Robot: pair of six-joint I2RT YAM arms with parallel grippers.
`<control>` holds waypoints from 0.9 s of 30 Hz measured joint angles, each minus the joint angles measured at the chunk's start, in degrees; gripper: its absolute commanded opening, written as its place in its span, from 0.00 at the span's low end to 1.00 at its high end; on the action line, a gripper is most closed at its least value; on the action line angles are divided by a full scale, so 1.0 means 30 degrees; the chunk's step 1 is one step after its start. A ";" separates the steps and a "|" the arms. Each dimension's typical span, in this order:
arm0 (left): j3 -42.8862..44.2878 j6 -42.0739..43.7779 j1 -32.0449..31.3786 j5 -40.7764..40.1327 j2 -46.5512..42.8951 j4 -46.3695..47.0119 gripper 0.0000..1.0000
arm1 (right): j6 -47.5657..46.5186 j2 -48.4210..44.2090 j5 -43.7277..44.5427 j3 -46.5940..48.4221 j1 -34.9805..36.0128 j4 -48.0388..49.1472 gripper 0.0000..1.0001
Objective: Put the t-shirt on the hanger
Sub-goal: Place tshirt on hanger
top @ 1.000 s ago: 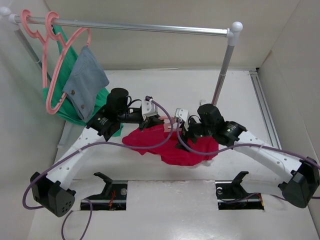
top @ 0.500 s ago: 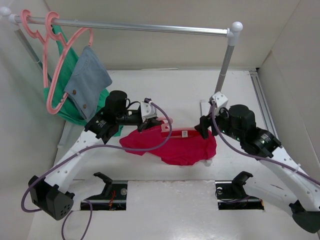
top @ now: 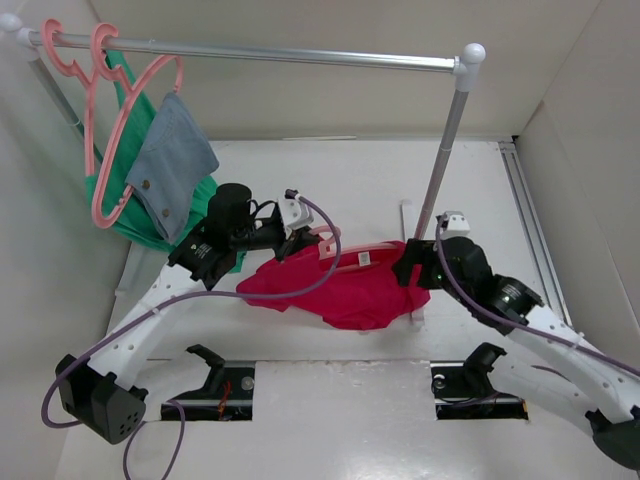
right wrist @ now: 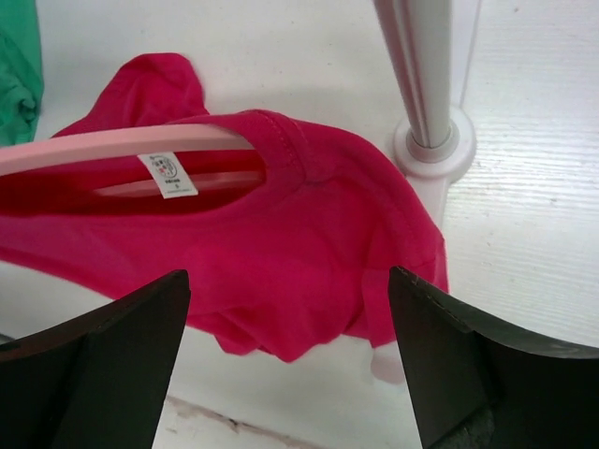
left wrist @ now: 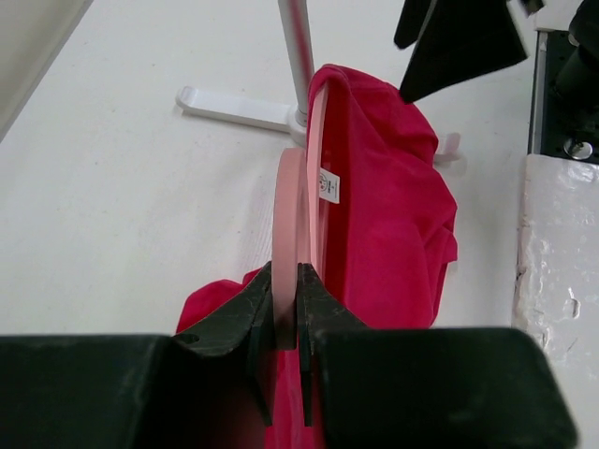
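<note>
- Gripping the hook end of the hanger [top: 345,260], the left tool [top: 303,240] sat over the middle of the white surface [top: 330,180] in the top view.
- The pink hanger went into the neck of the t-shirt [top: 360,295]. The red t-shirt was bunched up between the two tools.
- The right tool [top: 407,268] was at the right end of the t-shirt, near the post [top: 445,150] of the clothes rack. From up there I could not tell if it touched the cloth.
- A green garment [top: 115,205] and a denim cloth [top: 170,165] hung at the left end of the rail [top: 300,52], well apart from the t-shirt.
- In the left wrist view, the left tool [left wrist: 285,292] was squeezed tight on the thin hanger [left wrist: 301,187], with one dark finger on each side.
- The hanger ran away from the tool and into the t-shirt [left wrist: 393,215]. A small white label [left wrist: 328,185] showed just beside it.
- The white foot [left wrist: 234,108] of the rack lay on the surface behind the t-shirt.
- In the right wrist view, the right tool [right wrist: 287,281] was spread wide, with nothing held between its fingers [right wrist: 103,365].
- The t-shirt [right wrist: 309,234] lay below it. The hanger [right wrist: 122,145] crossed the neck hole, and the label [right wrist: 168,175] hung just under the pink bar.
- The post [right wrist: 426,65] stood just to the right of the t-shirt.
</note>
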 measured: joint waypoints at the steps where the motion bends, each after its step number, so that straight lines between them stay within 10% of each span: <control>1: 0.0000 -0.0051 0.0000 -0.0044 0.0000 0.0051 0.00 | 0.0080 0.0546 0.0080 0.0000 0.0029 0.0350 0.91; 15: -0.0168 -0.0459 -0.0087 -0.0160 -0.0328 0.0750 0.00 | 0.1115 0.5158 0.1953 -0.1180 -0.0029 0.5982 0.80; 18: -0.0372 -0.0525 -0.0087 -0.0146 -0.0408 0.0794 0.00 | 0.1042 0.6200 0.2127 -0.1144 -0.0277 0.6506 0.66; 23: -0.0561 -0.0561 -0.0087 -0.0153 -0.0554 0.0867 0.00 | 0.0503 0.6696 0.2062 -0.1064 -0.0612 0.6907 0.00; 27: -0.0648 -0.0444 -0.0087 -0.0233 -0.0656 0.0852 0.00 | -0.0707 0.6696 0.2076 -0.0204 -0.0036 0.6411 0.00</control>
